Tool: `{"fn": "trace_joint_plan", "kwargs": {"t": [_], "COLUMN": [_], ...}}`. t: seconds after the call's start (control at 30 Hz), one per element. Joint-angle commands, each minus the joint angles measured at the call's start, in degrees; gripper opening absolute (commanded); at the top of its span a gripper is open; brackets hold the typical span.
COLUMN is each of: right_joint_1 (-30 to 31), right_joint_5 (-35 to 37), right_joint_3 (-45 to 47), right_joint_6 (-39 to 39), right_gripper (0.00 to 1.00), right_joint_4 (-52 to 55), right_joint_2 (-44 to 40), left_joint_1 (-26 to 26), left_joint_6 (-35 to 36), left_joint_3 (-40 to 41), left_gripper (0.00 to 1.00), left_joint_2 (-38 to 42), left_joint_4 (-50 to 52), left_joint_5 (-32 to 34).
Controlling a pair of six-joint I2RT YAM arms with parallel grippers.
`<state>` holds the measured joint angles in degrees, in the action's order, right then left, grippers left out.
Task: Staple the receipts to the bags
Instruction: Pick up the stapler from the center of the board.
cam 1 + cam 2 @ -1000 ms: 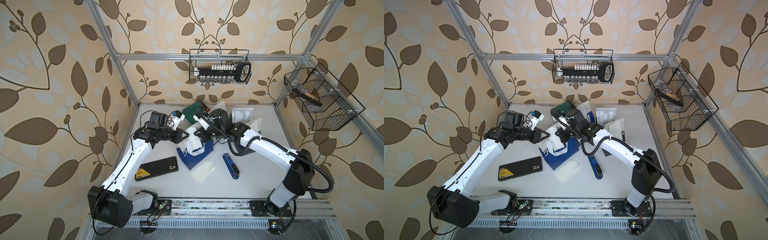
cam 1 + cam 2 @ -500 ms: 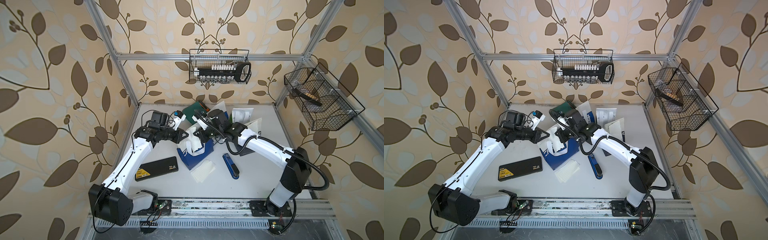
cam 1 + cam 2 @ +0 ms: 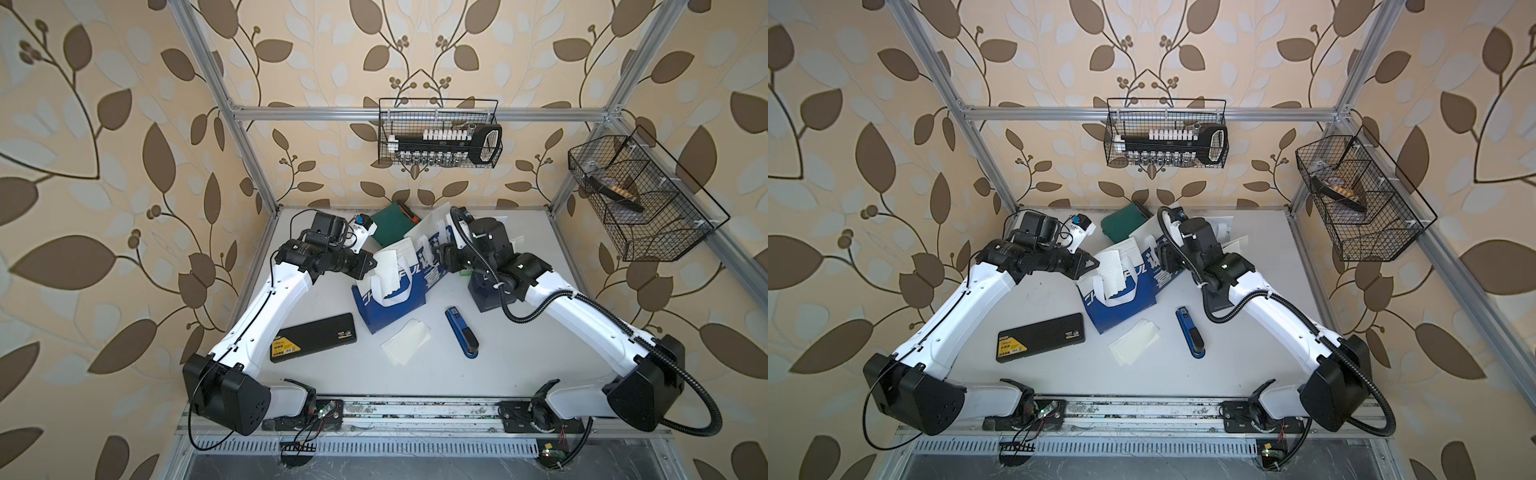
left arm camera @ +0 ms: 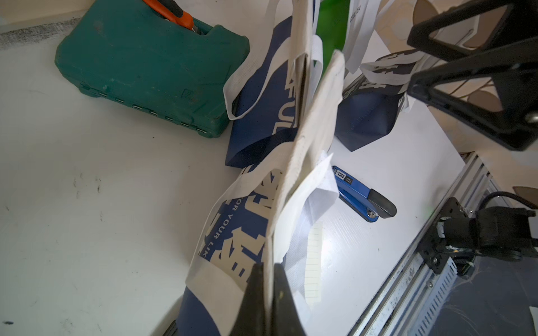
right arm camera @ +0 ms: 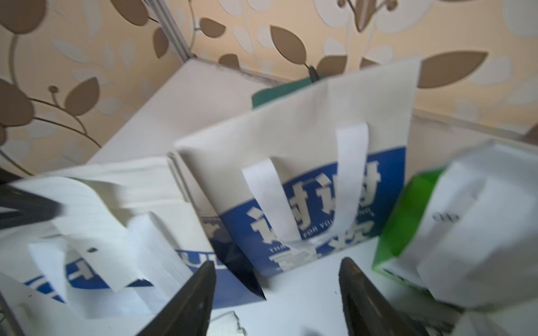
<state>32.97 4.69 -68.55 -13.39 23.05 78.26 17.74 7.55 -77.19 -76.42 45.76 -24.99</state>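
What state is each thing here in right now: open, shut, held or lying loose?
left gripper: shut on the front navy bag's white top edge.
right gripper: open, holding nothing.
front navy bag: top edge pinched, receipt hanging against it.
stapler: lying closed, untouched.
loose receipts: lying flat, unstapled.
green case: closed.
black box: closed, lying flat.

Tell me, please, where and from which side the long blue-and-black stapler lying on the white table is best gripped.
Grip the blue stapler across its narrow body, near mid-length, coming straight down from above. It lies flat on the white table, with bare surface along both long sides, so open jaws should probably fit there.
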Motion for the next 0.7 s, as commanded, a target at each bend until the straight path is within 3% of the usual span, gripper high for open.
{"fn": "trace_joint_plan", "kwargs": {"t": [0.0, 0.17, 0.37, 0.63, 0.67], "right_joint_1": [0.8, 0.8, 0.8, 0.8, 0.8], "right_joint_5": [4.1, 1.8, -1.1, -6.1, -6.7], "right_joint_3": [7.0, 12.6, 13.0, 11.9, 12.1], "right_joint_6": [-4.4, -7.8, -5.8, -4.4, -4.5], "right_gripper": [0.67, 0.67, 0.65, 0.49, 0.42], "right_joint_4": [10.8, 16.0, 16.0, 18.3, 18.3], "right_joint_2": [0.8, 4.2, 12.0, 18.9, 18.8], "left_joint_1": [2.0, 3.5, 3.6, 3.6, 3.6], "left_joint_6": [3.0, 3.2, 3.0, 3.2, 3.2], "left_joint_3": [-3.1, -3.9, -4.1, -3.0, -3.0], "left_gripper": [0.00, 0.00, 0.00, 0.00, 0.00], "left_joint_2": [-0.8, -2.1, -1.7, -1.4, -1.3], "left_joint_4": [1.6, 1.6, 0.2, 0.0, 0.0], "left_joint_5": [2.5, 3.2, 2.0, 1.7, 1.7]}}
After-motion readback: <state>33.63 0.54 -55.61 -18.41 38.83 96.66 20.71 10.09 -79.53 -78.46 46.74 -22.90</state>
